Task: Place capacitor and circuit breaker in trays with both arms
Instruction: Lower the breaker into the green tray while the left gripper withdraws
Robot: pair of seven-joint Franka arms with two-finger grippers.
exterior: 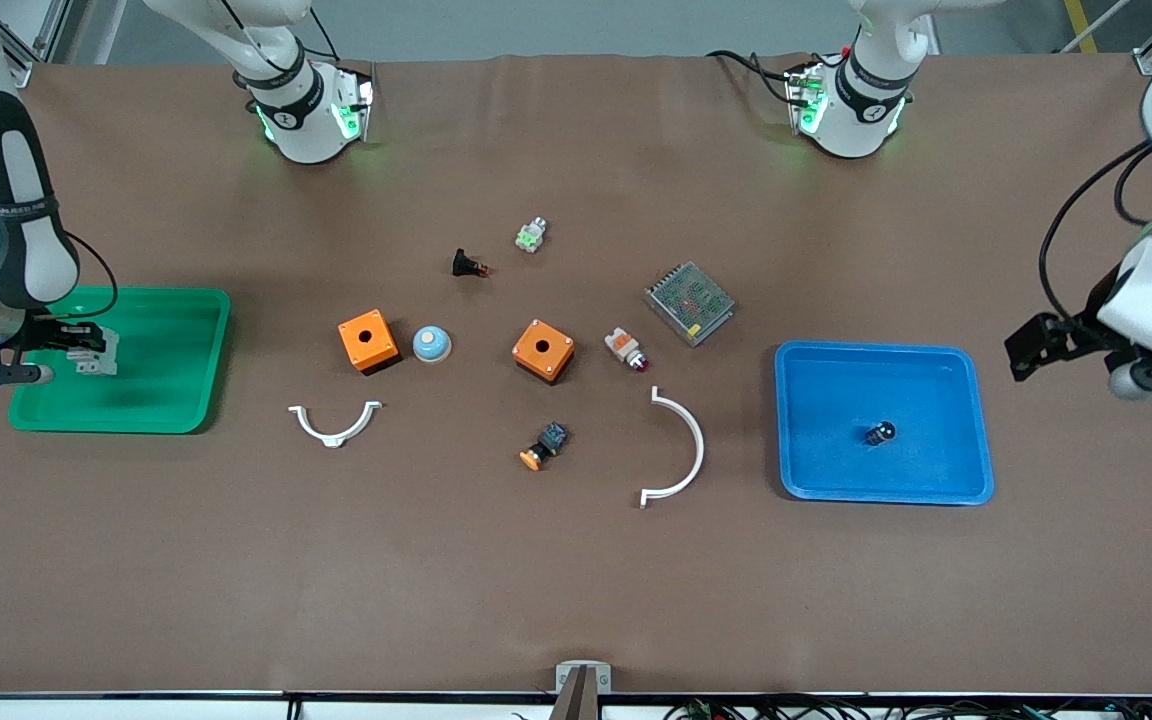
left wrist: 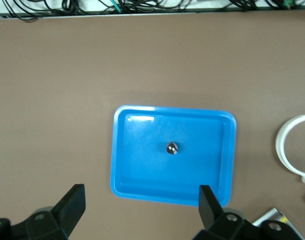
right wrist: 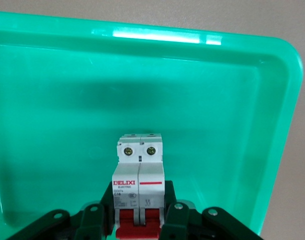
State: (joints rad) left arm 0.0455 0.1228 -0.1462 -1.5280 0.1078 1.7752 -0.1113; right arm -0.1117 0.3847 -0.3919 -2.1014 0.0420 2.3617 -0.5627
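The capacitor [exterior: 880, 433], a tiny black cylinder with a shiny top, stands in the blue tray [exterior: 876, 349] toward the left arm's end of the table. It also shows in the left wrist view [left wrist: 172, 148], in the middle of the blue tray [left wrist: 118, 150]. My left gripper [exterior: 1026, 350] is open and empty in the air beside that tray, its own view showing it [left wrist: 141, 200] spread wide. My right gripper [exterior: 86, 352] is shut on the white-grey circuit breaker [exterior: 96, 357] low over the green tray [exterior: 166, 400]. In the right wrist view the gripper [right wrist: 140, 212] clamps the breaker [right wrist: 140, 170] at its red toggles, above the green tray [right wrist: 142, 27].
Between the trays lie two orange boxes [exterior: 368, 340] [exterior: 543, 350], a blue-white dome [exterior: 431, 344], a black part with a red tip [exterior: 466, 265], a green-white part [exterior: 532, 235], a mesh-covered metal unit [exterior: 690, 302], a white-orange part [exterior: 626, 348], an orange-capped push-button [exterior: 544, 446] and two white curved clips [exterior: 334, 424] [exterior: 681, 450].
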